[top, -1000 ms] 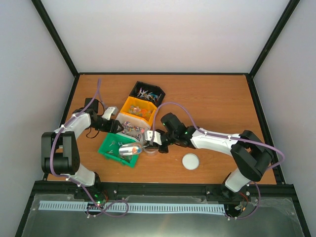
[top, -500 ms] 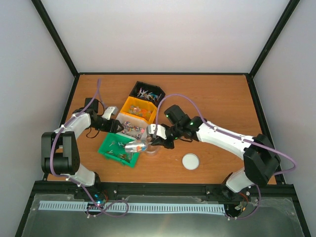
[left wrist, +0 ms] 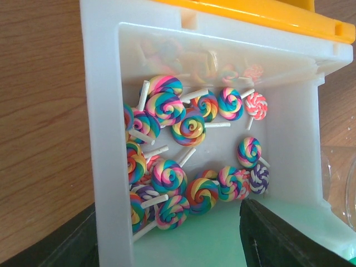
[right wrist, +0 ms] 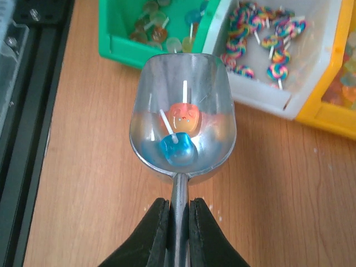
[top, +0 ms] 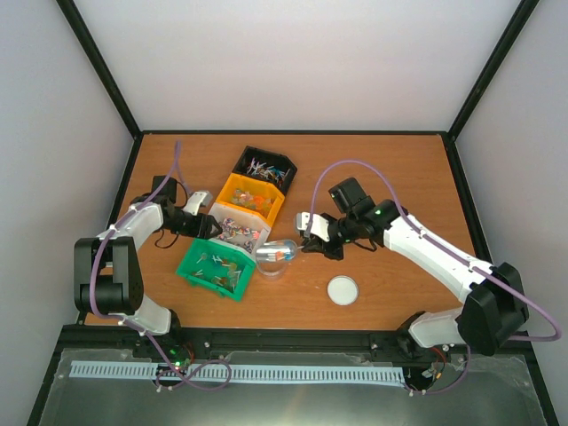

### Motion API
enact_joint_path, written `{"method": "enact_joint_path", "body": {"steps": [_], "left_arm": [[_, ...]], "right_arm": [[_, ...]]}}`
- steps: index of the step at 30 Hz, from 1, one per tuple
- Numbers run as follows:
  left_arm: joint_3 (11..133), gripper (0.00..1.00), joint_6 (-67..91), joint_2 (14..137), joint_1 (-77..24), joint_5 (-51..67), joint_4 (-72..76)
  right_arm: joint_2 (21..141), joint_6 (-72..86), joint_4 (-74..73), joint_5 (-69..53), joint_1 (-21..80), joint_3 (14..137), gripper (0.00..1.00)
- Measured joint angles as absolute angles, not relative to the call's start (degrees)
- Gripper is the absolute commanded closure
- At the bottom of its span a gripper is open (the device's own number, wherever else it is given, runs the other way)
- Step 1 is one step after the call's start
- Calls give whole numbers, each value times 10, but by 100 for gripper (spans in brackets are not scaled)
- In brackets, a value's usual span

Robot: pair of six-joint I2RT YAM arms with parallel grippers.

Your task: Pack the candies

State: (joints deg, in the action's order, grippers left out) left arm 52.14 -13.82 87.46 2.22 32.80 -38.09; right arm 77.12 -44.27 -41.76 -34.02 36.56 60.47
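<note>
four bins (top: 209,284), one scoop (right wrist: 181,78) with two candies (right wrist: 182,118), one jar (top: 271,264), one lid (top: 343,290)

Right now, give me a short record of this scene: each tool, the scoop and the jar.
right tool: shut on the scoop handle
scoop load: two candies, one orange, one blue
scoop place: bowl at the clear jar, over or beside unclear
left tool: open, astride the white bin of swirl lollipops
white disc: lies apart from the jar

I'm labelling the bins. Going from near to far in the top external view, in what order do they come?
green bin → white bin → yellow bin → black bin
</note>
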Motion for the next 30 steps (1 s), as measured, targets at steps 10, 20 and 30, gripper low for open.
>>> {"method": "enact_joint_path", "body": {"steps": [10, 20, 30], "left_arm": [[521, 35, -138, 875, 22, 328, -381], [521, 35, -138, 875, 22, 328, -379], [521, 35, -138, 875, 22, 329, -378]], "right_arm": [[797, -446, -507, -244, 366, 634, 97], [823, -445, -574, -190, 383, 704, 97], [838, -432, -627, -145, 405, 741, 97]]}}
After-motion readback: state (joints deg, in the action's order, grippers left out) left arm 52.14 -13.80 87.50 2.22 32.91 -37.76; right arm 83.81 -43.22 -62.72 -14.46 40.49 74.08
